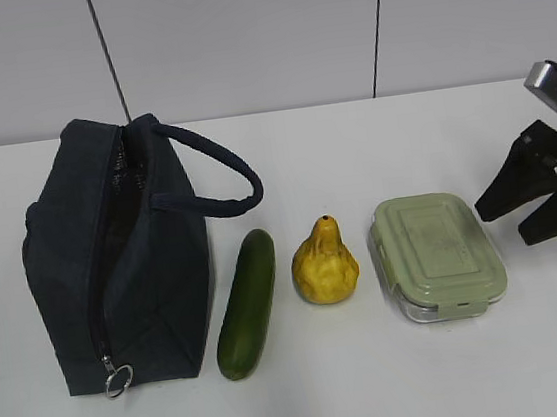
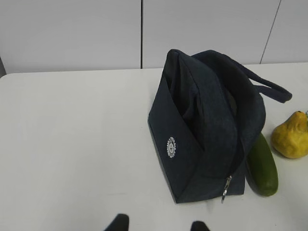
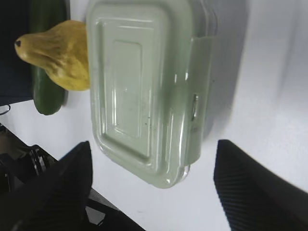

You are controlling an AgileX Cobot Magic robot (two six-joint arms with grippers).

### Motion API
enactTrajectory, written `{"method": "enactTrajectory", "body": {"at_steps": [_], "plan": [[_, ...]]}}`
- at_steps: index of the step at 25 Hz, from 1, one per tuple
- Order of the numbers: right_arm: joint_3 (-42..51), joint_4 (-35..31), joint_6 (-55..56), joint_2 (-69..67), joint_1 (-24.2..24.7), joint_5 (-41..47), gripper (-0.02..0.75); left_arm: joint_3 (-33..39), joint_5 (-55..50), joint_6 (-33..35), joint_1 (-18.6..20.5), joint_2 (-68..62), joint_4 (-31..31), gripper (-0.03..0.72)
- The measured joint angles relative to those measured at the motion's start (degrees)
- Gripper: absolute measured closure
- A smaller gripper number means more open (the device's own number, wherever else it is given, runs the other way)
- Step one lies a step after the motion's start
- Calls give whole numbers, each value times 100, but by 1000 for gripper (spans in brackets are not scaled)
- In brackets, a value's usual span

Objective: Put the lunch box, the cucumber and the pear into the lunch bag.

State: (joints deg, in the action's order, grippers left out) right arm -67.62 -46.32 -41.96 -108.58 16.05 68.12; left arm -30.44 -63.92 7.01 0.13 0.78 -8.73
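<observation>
My right gripper (image 3: pixel 151 192), jaws spread wide and empty, hovers just right of the lunch box (image 1: pixel 437 256) on the table, nearer than my half-open left, its fingers straddling the box's long axis.

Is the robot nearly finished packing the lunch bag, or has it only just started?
Only just started. Nothing is packed: the cucumber, the pear and the lunch box all sit on the table beside the lunch bag, whose zip looks partly open. The right gripper hangs open near the lunch box, holding nothing. All three things must go in.
</observation>
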Motion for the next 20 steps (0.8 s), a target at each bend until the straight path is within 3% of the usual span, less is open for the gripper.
{"method": "enactTrajectory", "body": {"at_steps": [10,15,20], "plan": [[-12,-1199,-284,-654,0,-193,161,0,0,0,0,0,0,447],[-12,-1266,-312,-654,0,-566,167,0,0,0,0,0,0,447],[-21,-750,-333,-654,0,-455,168,0,0,0,0,0,0,447]]}}
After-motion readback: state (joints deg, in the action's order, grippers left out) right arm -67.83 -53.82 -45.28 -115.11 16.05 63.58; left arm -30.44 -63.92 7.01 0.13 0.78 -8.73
